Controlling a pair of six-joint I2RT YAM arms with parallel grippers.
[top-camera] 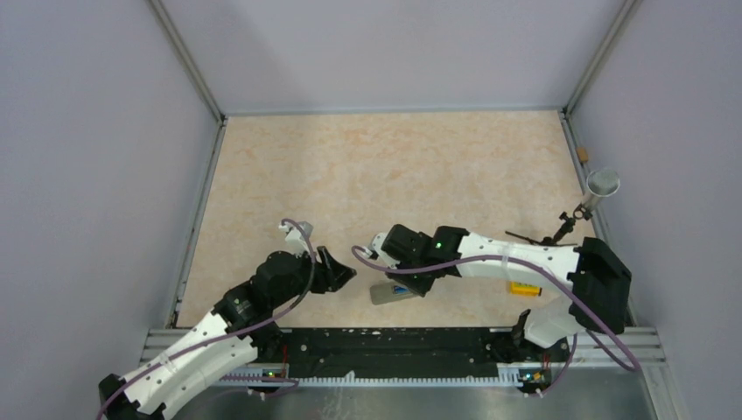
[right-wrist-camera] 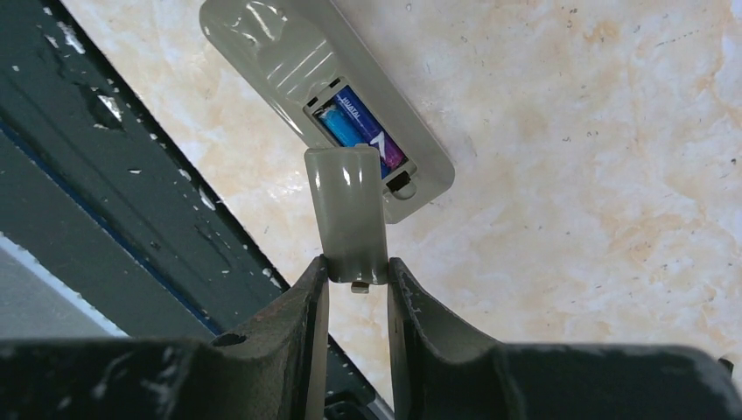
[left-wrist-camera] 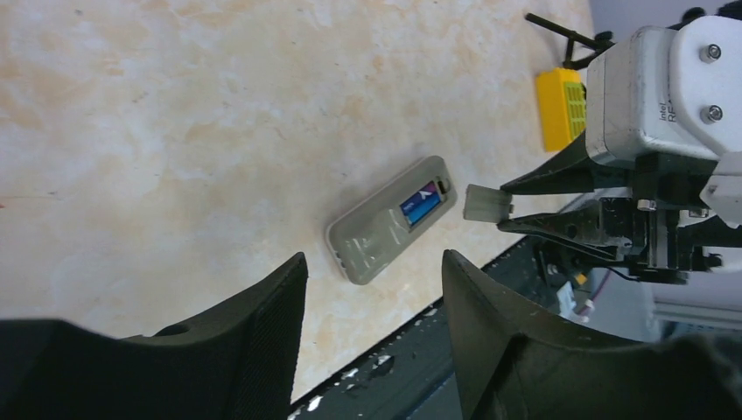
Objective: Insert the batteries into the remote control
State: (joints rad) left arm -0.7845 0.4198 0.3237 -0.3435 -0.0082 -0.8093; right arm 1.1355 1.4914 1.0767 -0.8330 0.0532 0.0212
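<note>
The grey remote control [top-camera: 390, 292] lies back-up near the table's front edge; it also shows in the left wrist view [left-wrist-camera: 376, 234] and the right wrist view [right-wrist-camera: 280, 54]. Two blue batteries [right-wrist-camera: 354, 129] lie side by side in its open recess, also seen in the left wrist view [left-wrist-camera: 419, 205]. My right gripper [right-wrist-camera: 354, 273] is shut on the small grey battery cover [right-wrist-camera: 348, 210] and holds it just above the recess end; the cover shows in the left wrist view [left-wrist-camera: 486, 204]. My left gripper [left-wrist-camera: 372, 267] is open and empty, left of the remote.
A small yellow box [top-camera: 523, 289] lies on the table right of the remote, also in the left wrist view [left-wrist-camera: 560, 105]. The black base rail [top-camera: 394, 350] runs along the front edge. A black stand with a metal funnel [top-camera: 600, 185] is at the right wall.
</note>
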